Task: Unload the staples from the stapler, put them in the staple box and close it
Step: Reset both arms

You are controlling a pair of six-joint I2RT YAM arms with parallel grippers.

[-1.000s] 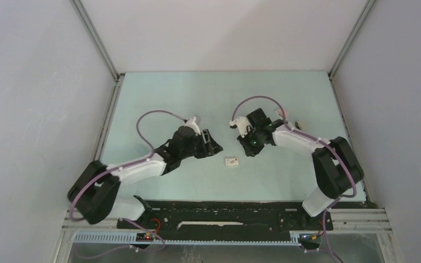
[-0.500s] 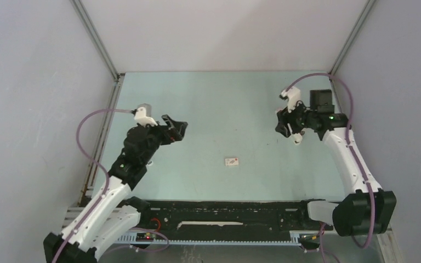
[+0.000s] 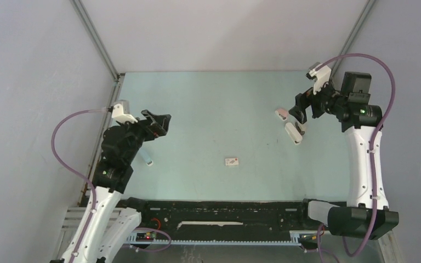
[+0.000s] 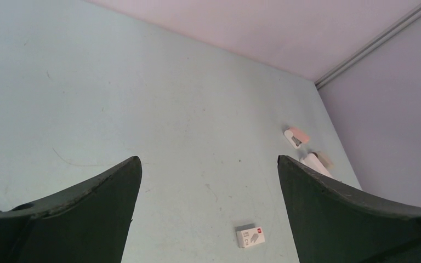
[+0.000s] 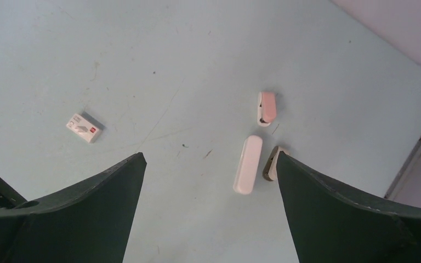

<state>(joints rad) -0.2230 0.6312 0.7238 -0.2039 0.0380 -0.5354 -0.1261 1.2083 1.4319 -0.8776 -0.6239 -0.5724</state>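
Both hands empty: L gripper (image 4: 208, 160) and R gripper (image 5: 210, 156) have jaws spread wide w/ nothing btw them, held up off the table (image 3: 208, 98). Staplers lie far-right, near R, well apart from L: pink stapler (image 5: 266, 108), white stapler (image 5: 248, 164), and a brown-white piece (image 5: 272, 163) just beside the white one. Of the staples (image 5: 274, 129), only a thin dark sliver by the pink stapler looks like one. It's too small to be sure, so can't tell if unloading's done. If not, R should prob. drop across white stapler's narrow width while L comes over to steady it. Go slow, strips scatter. White stapler's long axis runs far-to-near, far end leaning left in top view; can't tell which end is the head. Sliver slants too.
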